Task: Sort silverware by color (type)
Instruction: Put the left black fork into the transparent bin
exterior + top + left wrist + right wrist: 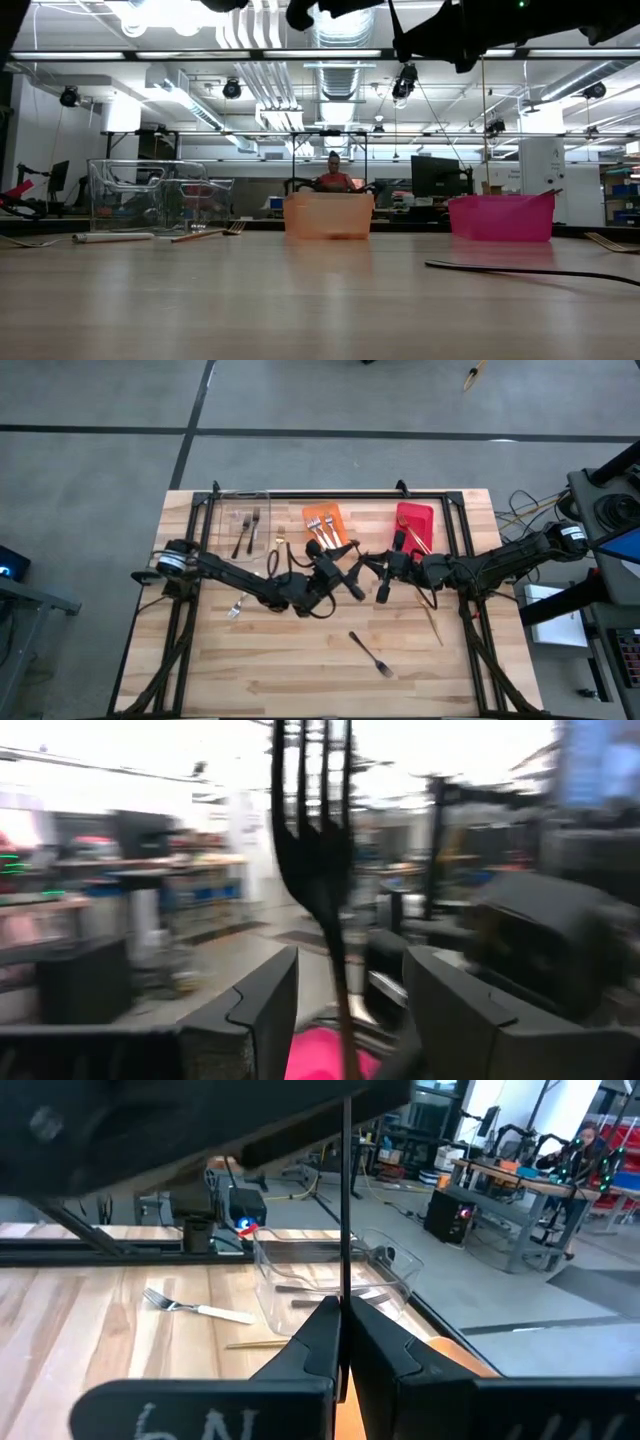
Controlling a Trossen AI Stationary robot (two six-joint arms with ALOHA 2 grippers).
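Both grippers meet above the table's middle, in front of the orange bin (pixel 323 520) and red bin (pixel 413 523). The right gripper (pixel 342 1342) is clenched on a dark fork (pixel 318 840), whose handle stands between the left gripper's (pixel 345 1010) open fingers (pixel 262 1005). Two dark forks lie in the clear bin (pixel 243 525), white-handled ones in the orange bin, gold ones in the red. Loose on the table: another dark fork (pixel 371 653), a white-handled fork (pixel 196 1308) and two gold forks (pixel 432 620).
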